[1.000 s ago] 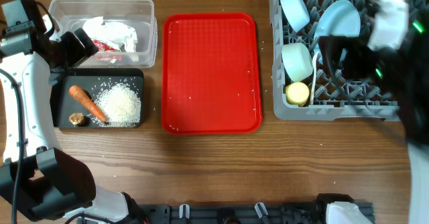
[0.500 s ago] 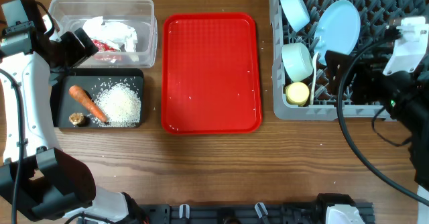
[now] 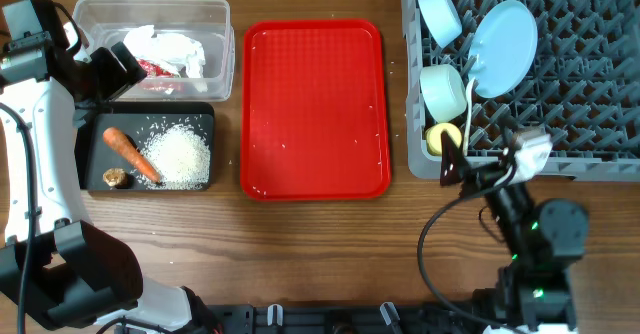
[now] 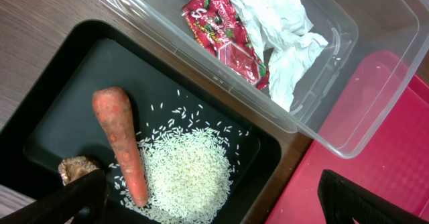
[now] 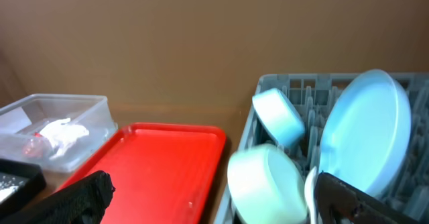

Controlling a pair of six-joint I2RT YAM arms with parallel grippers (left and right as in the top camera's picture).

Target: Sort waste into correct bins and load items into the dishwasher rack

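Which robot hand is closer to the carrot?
The left. The left gripper hovers over the black tray holding the carrot; the right gripper is far across the table, by the grey rack's front edge.

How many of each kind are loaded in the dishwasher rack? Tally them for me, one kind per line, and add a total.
light blue plate: 1
light blue bowls: 2
yellow cup: 1
white spoon: 1
Total in the dishwasher rack: 5
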